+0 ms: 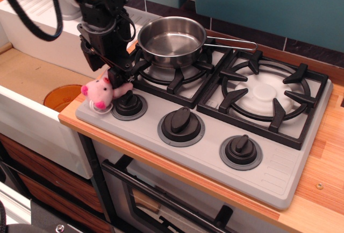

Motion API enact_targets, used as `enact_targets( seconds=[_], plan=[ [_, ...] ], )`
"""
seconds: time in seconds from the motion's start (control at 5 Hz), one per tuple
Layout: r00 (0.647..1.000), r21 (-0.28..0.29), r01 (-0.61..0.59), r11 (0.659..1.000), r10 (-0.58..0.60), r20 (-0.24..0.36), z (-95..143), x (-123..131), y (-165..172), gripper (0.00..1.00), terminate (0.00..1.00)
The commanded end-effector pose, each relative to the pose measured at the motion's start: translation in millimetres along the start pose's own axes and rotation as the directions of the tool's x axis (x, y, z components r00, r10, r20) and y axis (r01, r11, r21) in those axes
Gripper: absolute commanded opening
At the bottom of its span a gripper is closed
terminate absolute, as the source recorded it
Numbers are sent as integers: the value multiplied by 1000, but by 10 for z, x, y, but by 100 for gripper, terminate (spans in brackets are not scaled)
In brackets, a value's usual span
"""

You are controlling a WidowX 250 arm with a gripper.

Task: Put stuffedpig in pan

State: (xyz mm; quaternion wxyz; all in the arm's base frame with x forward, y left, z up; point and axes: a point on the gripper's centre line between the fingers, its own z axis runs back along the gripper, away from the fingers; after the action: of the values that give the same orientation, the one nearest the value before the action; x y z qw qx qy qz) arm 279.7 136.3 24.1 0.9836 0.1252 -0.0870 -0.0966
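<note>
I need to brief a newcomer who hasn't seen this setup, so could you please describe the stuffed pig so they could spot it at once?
Start at the grey stovetop and go to its front left corner, beside the leftmost of three black knobs. There, under the black gripper, sits the stuffedpig. It is the only soft, fluffy pink thing there, with brighter pink snout and ears.

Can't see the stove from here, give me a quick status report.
Gripper shut on stuffedpig, at stove's front-left corner. Pan empty on rear-left burner. Nothing between them.

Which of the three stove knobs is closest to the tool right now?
The leftmost knob. The tool holds the pig right beside it; the middle knob and right knob sit farther along.
</note>
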Motion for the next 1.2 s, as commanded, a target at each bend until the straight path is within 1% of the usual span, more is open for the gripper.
enact_targets(
  seconds=[0.0, 0.2, 0.4, 0.6, 0.8, 1.0],
  plan=[
    [996, 15, -1, 1000, 3, -94, -17, -55, 98, 0, 0],
    [993, 29, -1, 1000, 4, -114, 46, -38, 139, 0, 0],
    [990, 31, 12, 999, -7, -138, 146, -24, 214, 0, 0],
    [986, 39, 25, 999, -18, -165, 308, 23, 306, 0, 0],
    [979, 52, 39, 998, -28, -204, 552, 95, 425, 0, 0],
    [973, 52, 49, 997, -36, -228, 725, 171, 489, 0, 0]
  ],
)
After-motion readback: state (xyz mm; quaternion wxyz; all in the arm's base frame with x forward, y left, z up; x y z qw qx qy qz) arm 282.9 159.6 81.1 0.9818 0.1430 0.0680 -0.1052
